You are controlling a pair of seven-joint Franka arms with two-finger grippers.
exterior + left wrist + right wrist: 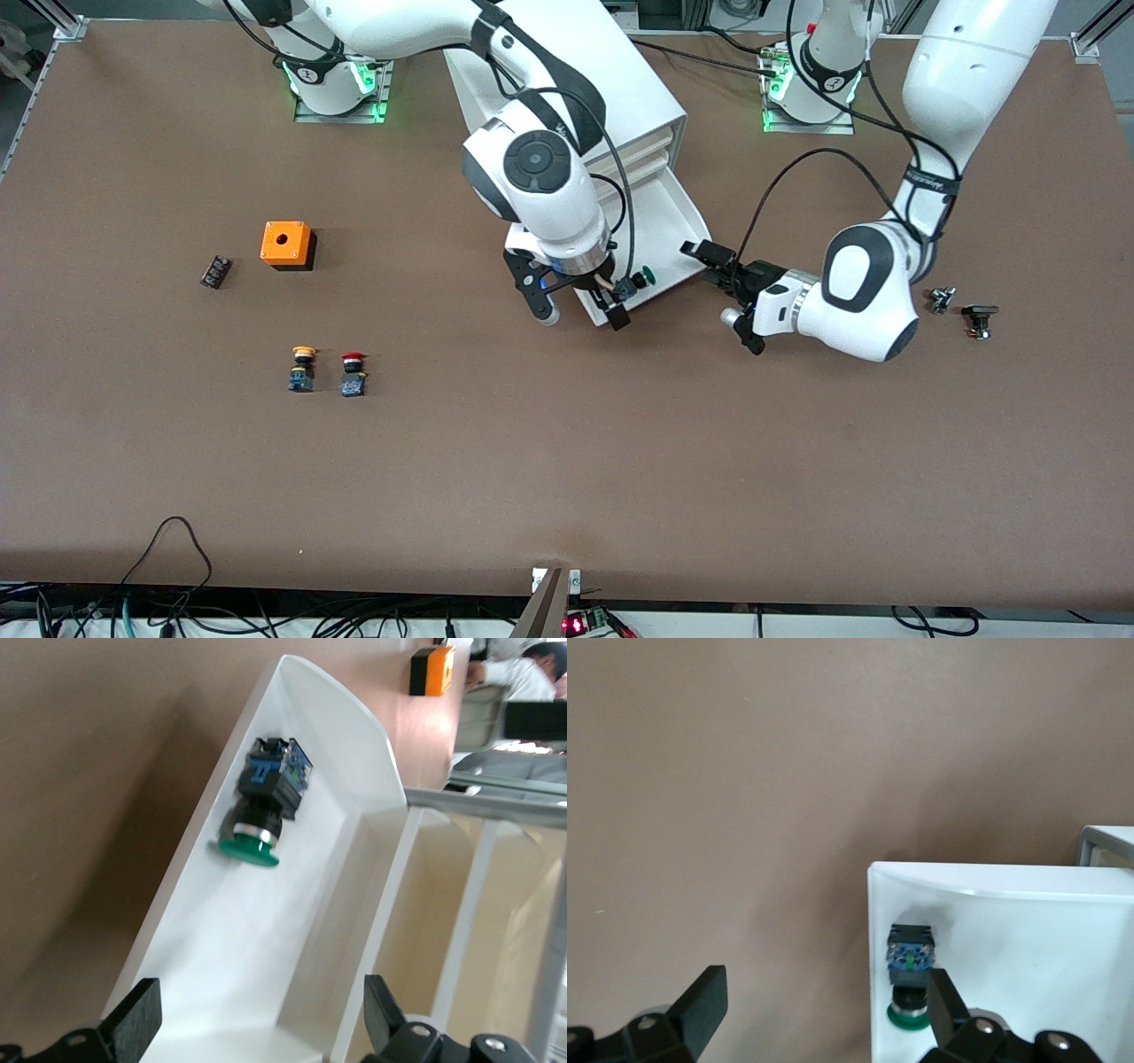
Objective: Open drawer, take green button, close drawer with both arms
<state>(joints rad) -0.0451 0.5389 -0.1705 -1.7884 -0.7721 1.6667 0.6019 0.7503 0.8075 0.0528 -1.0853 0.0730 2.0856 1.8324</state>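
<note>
The lowest drawer (pixel 660 230) of the white cabinet (pixel 620 89) is pulled out. The green-capped button (pixel 640 280) lies on its side in the drawer, by its front wall. My right gripper (pixel 580 306) is open above the drawer's front corner, one finger over the button and the other over bare table. In the right wrist view the button (pixel 910 979) lies beside one finger of the gripper (pixel 824 1010), inside the drawer (pixel 1028 966). My left gripper (pixel 722 292) is open and empty beside the drawer's front end. Its wrist view shows the button (pixel 264 802) in the drawer (pixel 266 930), ahead of the gripper (pixel 257 1028).
An orange box (pixel 286 244), a yellow-capped button (pixel 302 368), a red-capped button (pixel 353 373) and a small dark part (pixel 214 271) lie toward the right arm's end. Two small parts (pixel 942 299) (pixel 980 319) lie toward the left arm's end.
</note>
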